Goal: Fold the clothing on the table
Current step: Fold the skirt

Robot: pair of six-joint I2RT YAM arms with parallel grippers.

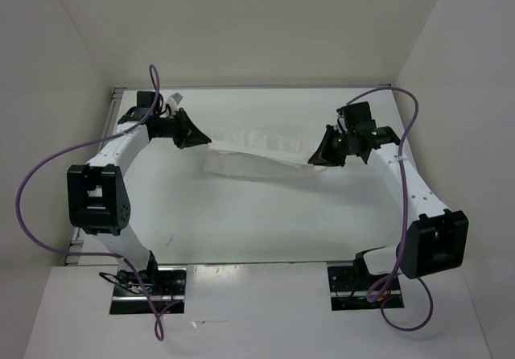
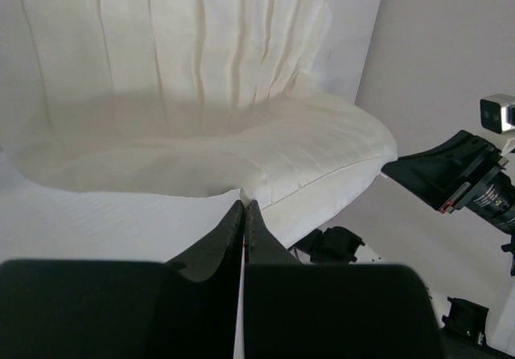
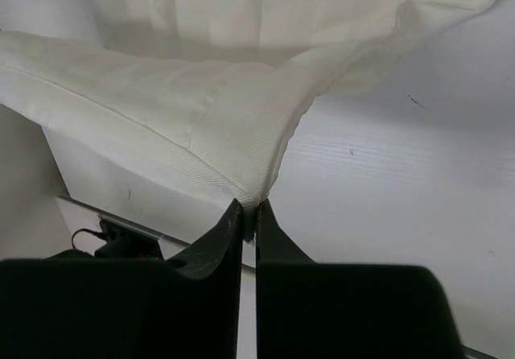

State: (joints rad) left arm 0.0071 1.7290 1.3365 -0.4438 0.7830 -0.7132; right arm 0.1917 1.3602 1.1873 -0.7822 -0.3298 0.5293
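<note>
My left claw (image 2: 243, 208) is pinched tight, with no gap showing, and it holds one end of the thin soft white cloth (image 1: 256, 156). The cloth hangs from that claw across to my other one, over the far part of the shiny white flat table (image 1: 265, 222). The edge between my claws is stretched nearly straight, and I cannot tell if the rest touches the table. My right claw (image 3: 249, 211) is pinched tight too, and it holds the other end by a corner.

I think I am in the middle of a fold, carrying one edge over. To do it well, I should move both claws together, at the same speed and height, so the cloth does not twist. I should hold it gently stretched and not tug hard, or a corner might slip out. I should let go only when the edges line up
</note>
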